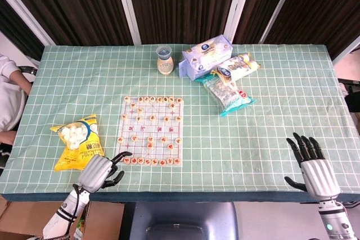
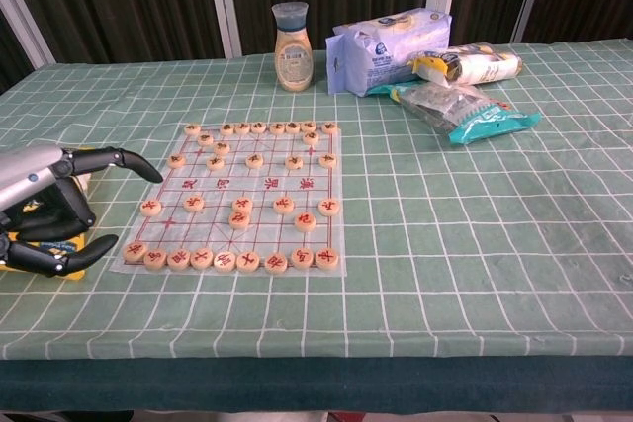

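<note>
L hand (image 1: 100, 170), grey shell w/ black fingers, hangs over the near table edge at approx 7 o'clock of the square white board w/ red grid lines (image 1: 150, 131). Fingers half closed, nothing in them; fingertips (image 1: 125, 154) point toward the board's near-L corner, just beside the round tan wooden piece w/ red mark (image 1: 120, 158) there. In chest view the L hand (image 2: 45, 207) sits in front of the yellow snack bag w/ white puffs (image 1: 78, 144), hiding most of it; whether it touches the bag, can't tell. The bag lies flat at 9 o'clock of the board, close beside it.

R hand (image 1: 312, 164) hovers at the near-R table edge, approx 4 o'clock of the board, well apart. Fingers straight & fanned wide, holding nothing. Not seen in chest view.

Board lies mid-table on the green cloth w/ white check lines (image 1: 270, 116), round tan pieces scattered over it, 1 full row along the near side.

At 12 o'clock of the board: a small beige bottle w/ grey cap (image 1: 164, 60), upright. At approx 1 o'clock: a pale blue & white packet (image 1: 205, 55), a white-yellow wrapped pack (image 1: 238, 66) beside it, and a clear bag w/ teal edge (image 1: 228, 94) lying flat, the 3 close together.
</note>
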Robot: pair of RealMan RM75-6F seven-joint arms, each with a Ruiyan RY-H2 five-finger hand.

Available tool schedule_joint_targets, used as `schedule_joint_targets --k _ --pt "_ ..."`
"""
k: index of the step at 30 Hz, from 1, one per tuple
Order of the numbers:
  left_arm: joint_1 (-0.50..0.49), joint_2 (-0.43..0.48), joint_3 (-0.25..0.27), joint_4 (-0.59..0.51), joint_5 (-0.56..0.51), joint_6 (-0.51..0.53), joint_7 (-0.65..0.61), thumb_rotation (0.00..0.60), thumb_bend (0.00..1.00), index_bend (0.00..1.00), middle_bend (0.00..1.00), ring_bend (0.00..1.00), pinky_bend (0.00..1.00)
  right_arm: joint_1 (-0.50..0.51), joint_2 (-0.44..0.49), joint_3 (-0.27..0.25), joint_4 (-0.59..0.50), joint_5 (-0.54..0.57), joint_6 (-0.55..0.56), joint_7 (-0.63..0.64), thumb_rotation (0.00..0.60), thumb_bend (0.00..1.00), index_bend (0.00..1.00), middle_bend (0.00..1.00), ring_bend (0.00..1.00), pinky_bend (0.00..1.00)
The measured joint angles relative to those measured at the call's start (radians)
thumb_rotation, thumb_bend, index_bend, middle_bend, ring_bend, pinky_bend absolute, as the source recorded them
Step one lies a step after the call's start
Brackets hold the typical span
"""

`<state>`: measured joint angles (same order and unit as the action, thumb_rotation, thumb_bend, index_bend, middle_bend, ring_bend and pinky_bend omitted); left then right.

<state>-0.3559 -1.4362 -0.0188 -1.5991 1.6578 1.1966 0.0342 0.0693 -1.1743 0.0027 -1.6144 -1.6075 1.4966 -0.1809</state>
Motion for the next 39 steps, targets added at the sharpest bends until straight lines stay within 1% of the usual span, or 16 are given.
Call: schedule_joint_targets --k 2,6,10,13,17,23,28,39 --pt "-0.009 -0.015 -0.003 0.023 -0.032 -0.026 0.002 0.6 0.4 0.24 1.0 1.0 1.0 -0.002 0.0 -0.001 0.0 -0.003 0.003 0.002 0.6 0.2 0.0 0.0 0.0 0.0" --pt "-0.017 -0.061 -0.018 0.078 -0.062 -0.023 0.002 0.6 0.4 0.21 1.0 1.0 1.0 -0.002 0.0 -0.003 0.001 -0.007 0.001 0.001 0.6 0.2 0.0 0.0 0.0 0.0" --pt "-0.024 -0.097 -0.032 0.134 -0.088 -0.016 -0.004 0.6 0.39 0.25 1.0 1.0 1.0 -0.001 -0.001 -0.004 0.003 -0.008 -0.002 -0.001 0.6 0.2 0.0 0.0 0.0 0.0" --pt "-0.033 -0.117 -0.035 0.177 -0.115 -0.035 0.003 0.6 0.4 0.28 1.0 1.0 1.0 -0.001 -0.002 -0.004 0.003 -0.009 0.0 0.001 0.6 0.2 0.0 0.0 0.0 0.0" --pt "-0.042 -0.137 -0.032 0.22 -0.15 -0.067 0.007 0.6 0.4 0.28 1.0 1.0 1.0 -0.002 -0.006 -0.004 0.007 -0.015 0.005 0.007 0.6 0.2 0.0 0.0 0.0 0.0" --pt "-0.051 -0.161 -0.03 0.262 -0.175 -0.081 0.0 0.6 0.4 0.29 1.0 1.0 1.0 -0.002 -0.009 -0.007 0.011 -0.02 0.005 0.007 0.6 0.2 0.0 0.0 0.0 0.0" --pt "-0.056 -0.18 -0.03 0.286 -0.191 -0.085 0.017 0.6 0.4 0.33 1.0 1.0 1.0 -0.001 -0.01 -0.01 0.012 -0.022 -0.001 0.006 0.6 0.2 0.0 0.0 0.0 0.0" --pt "-0.064 -0.216 -0.033 0.35 -0.229 -0.101 0.016 0.6 0.4 0.36 1.0 1.0 1.0 0.001 -0.012 -0.013 0.014 -0.027 -0.005 0.004 0.6 0.2 0.0 0.0 0.0 0.0"
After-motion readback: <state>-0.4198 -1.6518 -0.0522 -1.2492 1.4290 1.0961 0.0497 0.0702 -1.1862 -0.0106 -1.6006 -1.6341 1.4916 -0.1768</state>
